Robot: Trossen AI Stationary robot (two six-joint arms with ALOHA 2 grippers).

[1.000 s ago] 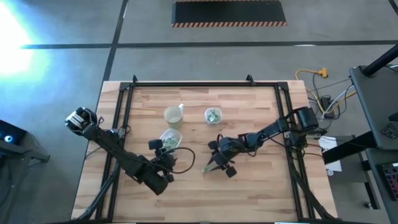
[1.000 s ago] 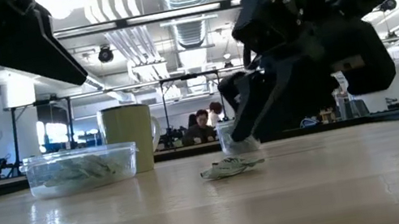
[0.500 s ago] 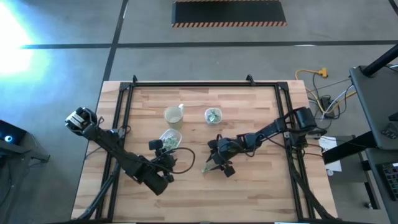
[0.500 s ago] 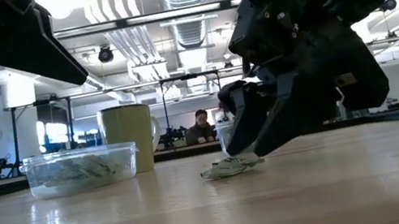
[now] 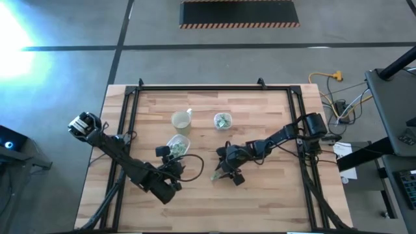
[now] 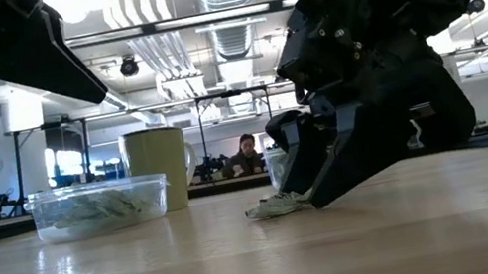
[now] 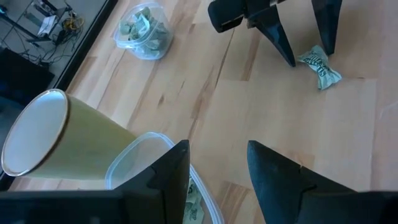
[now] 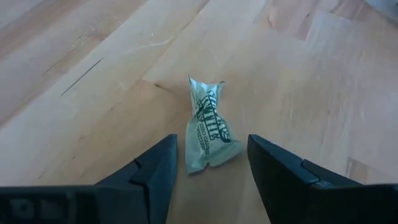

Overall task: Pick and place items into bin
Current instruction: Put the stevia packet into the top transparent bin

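One pale-green and white wrapped item [image 8: 208, 134] lies flat on the wooden table [image 5: 260, 195], near its middle. My right gripper [image 8: 211, 163] is open and low at the table. Its two fingers stand on either side of the item's near end, and a narrow gap shows on each side. The low view shows the item [image 6: 276, 206] at the right gripper's [image 6: 310, 196] tips. My left gripper [image 7: 217, 155] is open and empty above the rim of a clear tub [image 5: 177, 144] that holds several items.
A pale yellowish cup [image 5: 182, 120] stands just behind the clear tub. A second, smaller clear tub [image 5: 223, 120] with several items stands to the cup's right. A black frame [image 5: 195, 90] borders the table. A person [image 6: 248, 148] sits far off in the room.
My right gripper has sunk toward the table. Its fingertips, which hung above the item, now stand at table height around it. The item has not moved.
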